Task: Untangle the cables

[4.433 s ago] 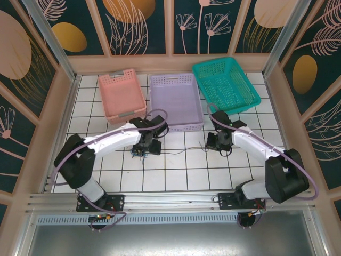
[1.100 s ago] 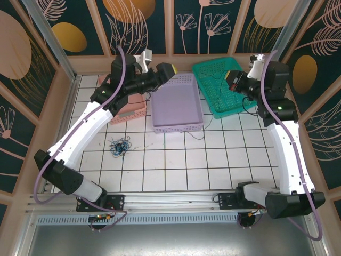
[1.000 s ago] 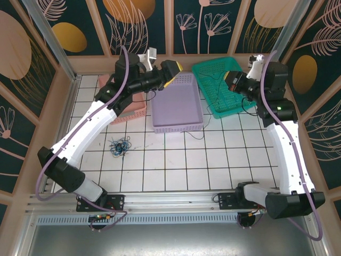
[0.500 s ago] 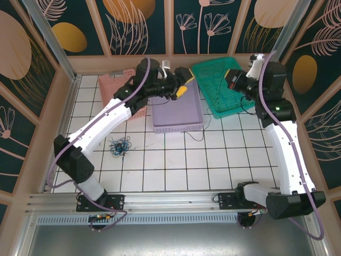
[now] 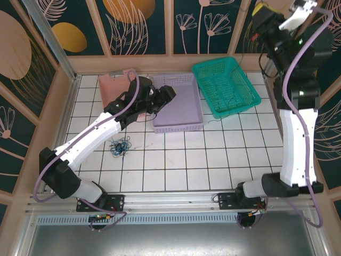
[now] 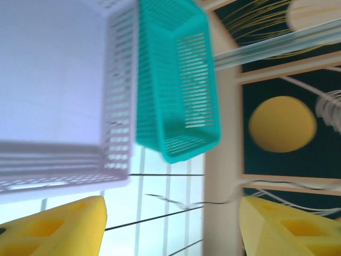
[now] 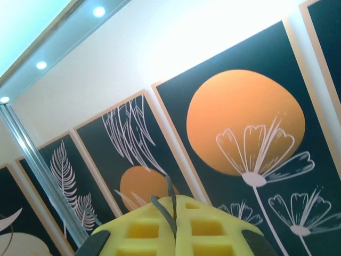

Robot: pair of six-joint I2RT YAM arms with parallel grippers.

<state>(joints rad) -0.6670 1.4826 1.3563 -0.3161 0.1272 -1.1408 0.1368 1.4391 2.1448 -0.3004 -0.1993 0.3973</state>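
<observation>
Spanning the lower middle of the top view, the tiled table [image 5: 186,165] carries a pink basket [image 5: 114,88], a purple basket [image 5: 178,106] and a teal basket [image 5: 224,85] along its far edge. The right gripper [image 5: 265,18] is raised to the upper right corner of the frame. Its wrist camera shows its pads pressed together on one dark strand [image 7: 170,210]. The left gripper [image 5: 166,95] hovers over the left part of the purple basket with its yellow fingers [image 6: 58,226] spread apart and nothing between them.

The cables [image 5: 120,145] sit as a small blue and dark clump on the tiles at centre left. They lie below and to the left of the left gripper, beside that arm's forearm and well apart from the right gripper. The left arm is plainly the nearer one, so the next grasp probably means bringing it back down and to the left. The lifted strand is too thin to trace across the top view.
</observation>
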